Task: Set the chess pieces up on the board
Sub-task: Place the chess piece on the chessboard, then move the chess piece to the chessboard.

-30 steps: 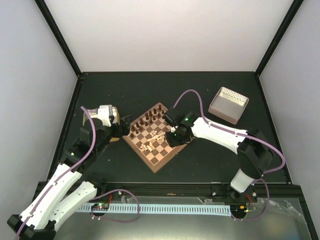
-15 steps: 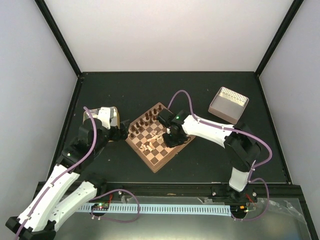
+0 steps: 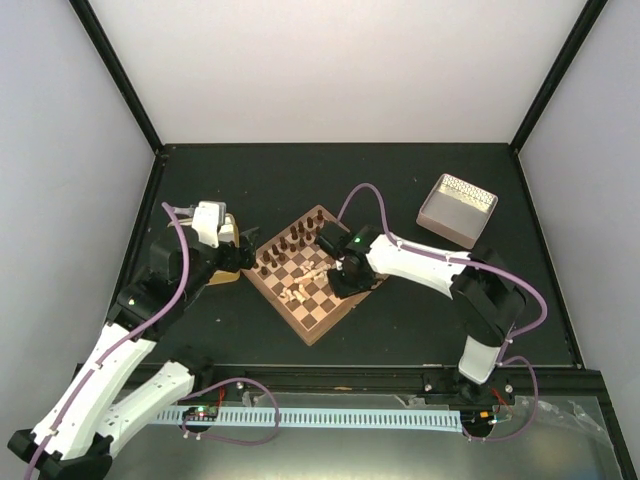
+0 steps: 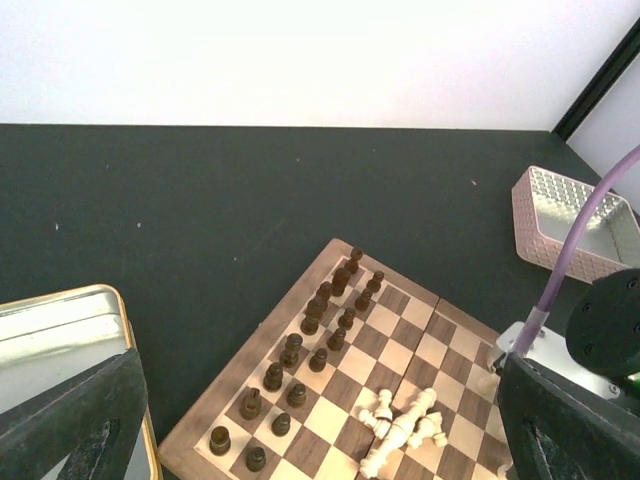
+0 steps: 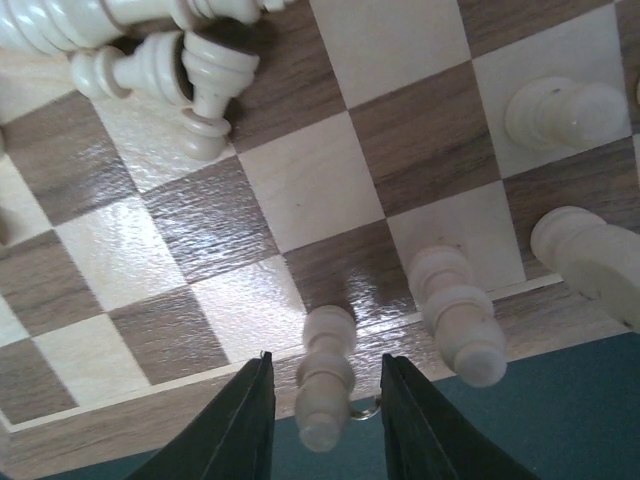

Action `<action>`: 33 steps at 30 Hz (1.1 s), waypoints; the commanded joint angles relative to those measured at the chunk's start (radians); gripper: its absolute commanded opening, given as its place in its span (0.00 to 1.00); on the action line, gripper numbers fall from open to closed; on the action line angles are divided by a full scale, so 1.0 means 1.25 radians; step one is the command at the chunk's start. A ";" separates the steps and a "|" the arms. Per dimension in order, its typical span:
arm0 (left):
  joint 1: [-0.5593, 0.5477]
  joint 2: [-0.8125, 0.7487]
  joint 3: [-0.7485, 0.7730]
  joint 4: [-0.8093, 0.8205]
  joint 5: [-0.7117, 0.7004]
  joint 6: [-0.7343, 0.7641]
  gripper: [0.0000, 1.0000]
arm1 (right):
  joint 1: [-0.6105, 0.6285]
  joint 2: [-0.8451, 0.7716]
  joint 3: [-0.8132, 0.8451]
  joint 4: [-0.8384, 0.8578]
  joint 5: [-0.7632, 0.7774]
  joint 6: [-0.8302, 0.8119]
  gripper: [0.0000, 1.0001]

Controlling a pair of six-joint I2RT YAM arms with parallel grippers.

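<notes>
At the board (image 3: pixel 312 335) edge, right pincer (image 5: pixel 326 357) sits parted around a pale pawn (image 5: pixel 325 390); left pincer (image 4: pixel 320 360) gapes over tray (image 4: pixel 50 330).

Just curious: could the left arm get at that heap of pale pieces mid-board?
Probably yes. The open left gripper hangs beside the board, and nothing covers the heap, though the right gripper is close.

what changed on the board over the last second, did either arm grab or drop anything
The right gripper shifted a little to the left and opened, letting go of a pale piece that now stands at the edge of the board between its fingers. The left gripper, open and empty, lifted slightly by the tray. The dark pieces, the heap of fallen pale pieces and the pink bin stayed put.
</notes>
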 commanded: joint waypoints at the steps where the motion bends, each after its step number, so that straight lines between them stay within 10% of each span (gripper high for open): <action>1: 0.005 -0.001 -0.010 0.047 -0.011 0.022 0.98 | 0.006 -0.030 -0.034 0.043 0.042 0.008 0.30; 24: 0.084 -0.034 -0.065 0.106 0.053 0.019 0.98 | 0.020 -0.054 -0.015 0.076 0.086 0.002 0.13; 33: 0.114 -0.031 -0.076 0.117 0.097 0.016 0.99 | 0.022 -0.074 -0.036 0.070 0.081 -0.003 0.26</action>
